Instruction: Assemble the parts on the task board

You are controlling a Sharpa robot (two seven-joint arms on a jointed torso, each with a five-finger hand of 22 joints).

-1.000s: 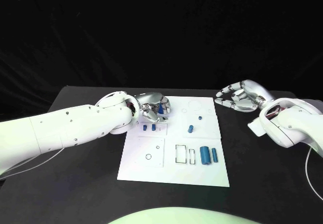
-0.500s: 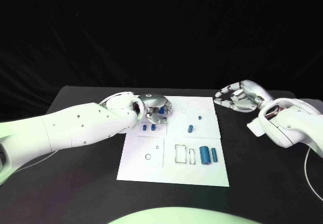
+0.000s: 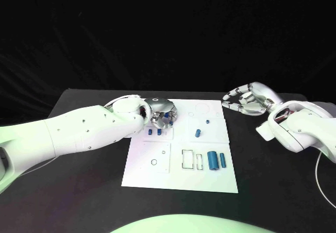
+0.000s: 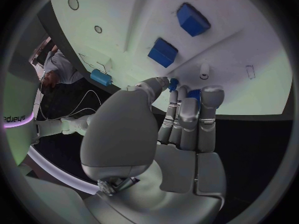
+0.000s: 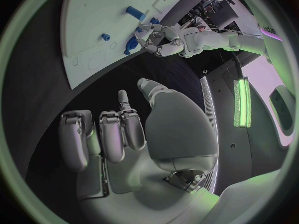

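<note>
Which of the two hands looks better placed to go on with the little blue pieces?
The left hand, probably. It is over the task board, fingertips around a small blue part near two blue blocks. The right hand hangs beside the board over the black table, holding nothing.

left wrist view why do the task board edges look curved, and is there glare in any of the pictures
Left wrist view: fisheye bends the task board edges. Head view: the board is lit bright against the black table; the left robot hand shows shiny highlights. Right wrist view: a green light strip glows beside the right robot hand.

The left hand (image 3: 162, 112) hides part of the task board (image 3: 180, 180).
</note>
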